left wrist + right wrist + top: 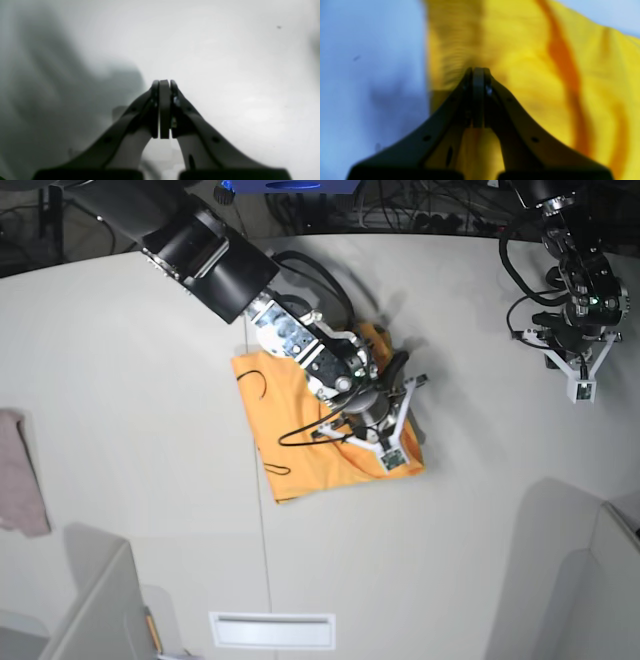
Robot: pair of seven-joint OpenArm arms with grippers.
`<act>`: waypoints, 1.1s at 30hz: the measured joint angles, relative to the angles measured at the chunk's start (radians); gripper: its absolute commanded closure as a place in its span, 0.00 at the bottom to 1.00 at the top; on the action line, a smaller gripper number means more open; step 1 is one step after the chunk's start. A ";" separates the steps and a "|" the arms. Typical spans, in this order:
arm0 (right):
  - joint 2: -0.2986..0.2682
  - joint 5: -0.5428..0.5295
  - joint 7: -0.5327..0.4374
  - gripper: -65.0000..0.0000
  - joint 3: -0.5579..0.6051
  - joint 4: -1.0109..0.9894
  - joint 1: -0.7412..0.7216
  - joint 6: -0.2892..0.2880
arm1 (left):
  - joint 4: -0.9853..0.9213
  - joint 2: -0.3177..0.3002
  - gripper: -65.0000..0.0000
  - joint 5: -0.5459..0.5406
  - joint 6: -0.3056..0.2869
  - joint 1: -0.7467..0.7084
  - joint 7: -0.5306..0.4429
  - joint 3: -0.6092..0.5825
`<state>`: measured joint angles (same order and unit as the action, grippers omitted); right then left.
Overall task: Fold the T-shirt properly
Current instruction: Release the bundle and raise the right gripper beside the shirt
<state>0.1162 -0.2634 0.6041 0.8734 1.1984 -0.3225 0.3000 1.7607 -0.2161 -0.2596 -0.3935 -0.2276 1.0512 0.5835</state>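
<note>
One T-shirt (300,435) on the worktop (120,380); two pincers, left (164,83) and right (478,71), both pressed together, empty.

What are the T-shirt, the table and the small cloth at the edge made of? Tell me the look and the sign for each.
T-shirt: soft woven or knit fabric, likely cotton, matte orange-yellow; it creases and drapes under the right hand.
Table: smooth hard board, possibly laminate, matte off-white, with a thin seam.
Small cloth: limp pinkish fabric, matte; too small to tell the weave.
</note>
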 measured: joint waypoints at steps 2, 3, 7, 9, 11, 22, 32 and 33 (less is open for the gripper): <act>0.006 -0.009 -0.002 1.00 0.051 0.005 0.007 -0.003 | 0.000 0.000 1.00 -0.002 0.000 0.000 0.001 0.000; 0.012 -0.016 -0.003 1.00 0.056 0.005 0.010 -0.004 | 0.000 -0.001 1.00 -0.001 0.000 0.000 0.000 0.000; 0.012 -0.002 -0.023 1.00 0.054 0.006 -0.002 -0.003 | 0.006 0.001 1.00 0.001 0.000 0.000 0.001 -0.004; 0.006 0.002 -0.016 1.00 0.051 0.026 0.001 0.001 | 0.011 0.004 1.00 -0.003 0.000 0.000 0.000 -0.008; -0.002 -0.002 0.002 1.00 0.052 0.098 0.010 0.005 | 0.031 0.009 1.00 -0.002 -0.004 -0.001 0.006 -0.010; -0.108 0.009 0.210 1.00 -0.335 0.507 0.148 0.007 | 0.185 0.164 1.00 -0.025 -0.216 -0.054 0.007 -0.119; -0.267 -0.003 0.211 1.00 -0.505 0.673 0.358 0.003 | 0.137 0.182 0.00 -0.494 -0.234 -0.050 0.011 -0.083; -0.267 -0.003 0.211 1.00 -0.521 0.673 0.373 0.003 | 0.125 0.183 0.00 -0.511 -0.235 -0.043 0.010 -0.082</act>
<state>-0.1513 -0.2661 0.8146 0.3527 1.8709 0.0502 0.3027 1.8854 -0.0326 -0.7704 -0.6289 -0.2710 1.0611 0.5014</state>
